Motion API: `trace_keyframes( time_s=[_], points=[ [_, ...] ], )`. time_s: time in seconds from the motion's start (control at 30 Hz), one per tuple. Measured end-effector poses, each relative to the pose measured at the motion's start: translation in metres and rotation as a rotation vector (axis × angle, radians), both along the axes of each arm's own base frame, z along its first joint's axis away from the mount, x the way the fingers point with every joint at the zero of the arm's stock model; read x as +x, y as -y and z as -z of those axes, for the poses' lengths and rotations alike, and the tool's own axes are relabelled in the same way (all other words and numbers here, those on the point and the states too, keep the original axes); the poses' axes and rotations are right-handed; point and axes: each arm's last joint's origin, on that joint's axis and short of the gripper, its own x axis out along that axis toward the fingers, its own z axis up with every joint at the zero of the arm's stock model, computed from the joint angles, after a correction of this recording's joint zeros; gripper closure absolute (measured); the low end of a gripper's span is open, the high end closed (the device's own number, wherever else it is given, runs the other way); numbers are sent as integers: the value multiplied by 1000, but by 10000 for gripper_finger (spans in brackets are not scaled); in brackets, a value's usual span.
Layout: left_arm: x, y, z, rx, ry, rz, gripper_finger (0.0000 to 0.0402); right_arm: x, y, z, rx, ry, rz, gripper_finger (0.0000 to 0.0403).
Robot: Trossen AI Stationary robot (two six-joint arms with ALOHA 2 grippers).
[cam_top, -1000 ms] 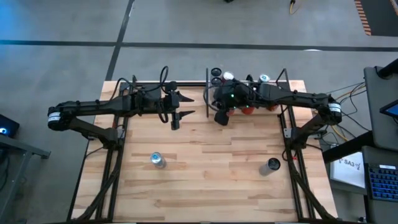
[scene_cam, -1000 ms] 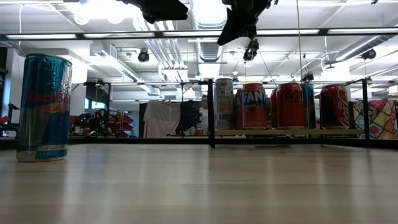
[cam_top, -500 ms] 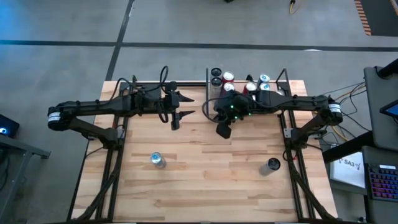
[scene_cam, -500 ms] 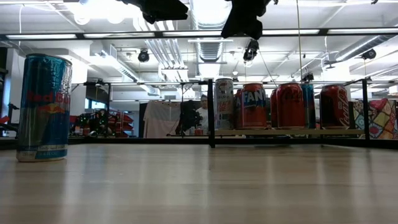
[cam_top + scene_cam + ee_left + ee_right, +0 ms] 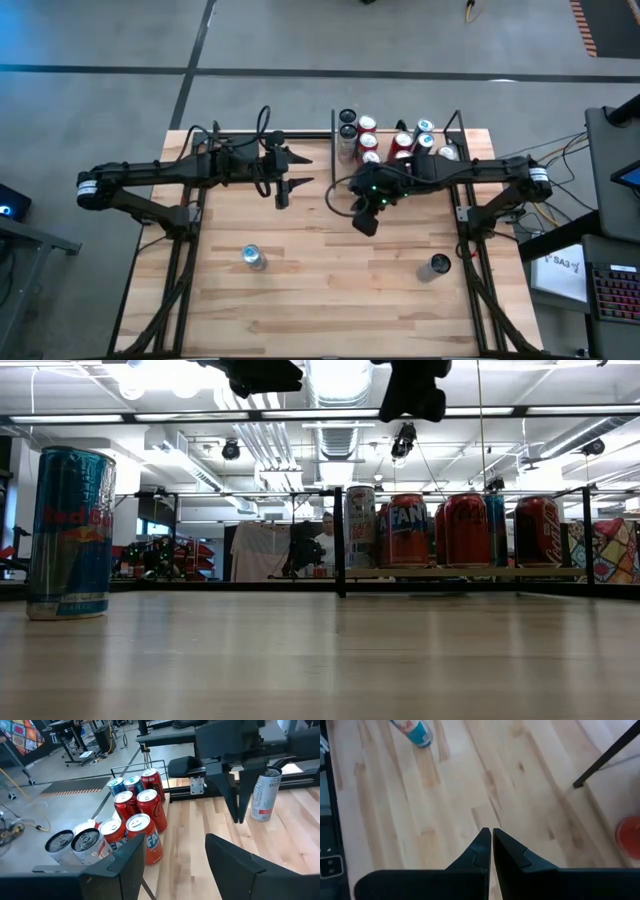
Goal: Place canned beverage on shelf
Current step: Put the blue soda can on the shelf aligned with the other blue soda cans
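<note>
shelf [image 5: 455,128]: board mostly covered by cans and the right arm in high view; only rods and posts show.
right gripper [image 5: 412,390]: cut off by top edge in low view; fingertips not distinguishable.
left gripper [image 5: 262,374]: only a dark underside at top edge in low view.
blue can [image 5: 413,730]: cut by top edge in right wrist view; label unreadable.
dark can [image 5: 437,265]: too small in high view to read.

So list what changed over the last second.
The right gripper, shut and empty, drew back from over the shelf toward the table's middle, uncovering the cans there. The left gripper, the blue can and the dark can kept their places.
</note>
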Motion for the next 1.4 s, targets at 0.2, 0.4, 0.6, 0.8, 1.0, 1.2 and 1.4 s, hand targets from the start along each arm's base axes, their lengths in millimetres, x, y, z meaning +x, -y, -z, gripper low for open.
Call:
trace_keyframes(
  time_s=[0.2,0.4,0.6,0.8,1.0,1.2,1.4],
  points=[
    [0,3,2,-109,-2,65,212,-5,-12,4,8,-67,-26,394],
    [-2,8,-7,-148,-44,136,212,-10,-29,6,-2,-109,-91,394],
    [-7,18,-21,-170,-127,163,212,-17,-46,8,-25,-162,-175,394],
    [-4,31,-34,-192,-193,203,212,-25,-58,11,-49,-227,-230,394],
    [-7,42,-30,-267,-392,199,212,-28,-69,12,-63,-230,-281,394],
    [-17,60,-12,-376,-571,176,212,-32,-75,15,-106,-236,-317,394],
    [-31,84,-4,-479,-728,130,212,-32,-74,17,-132,-232,-317,394]
  ],
)
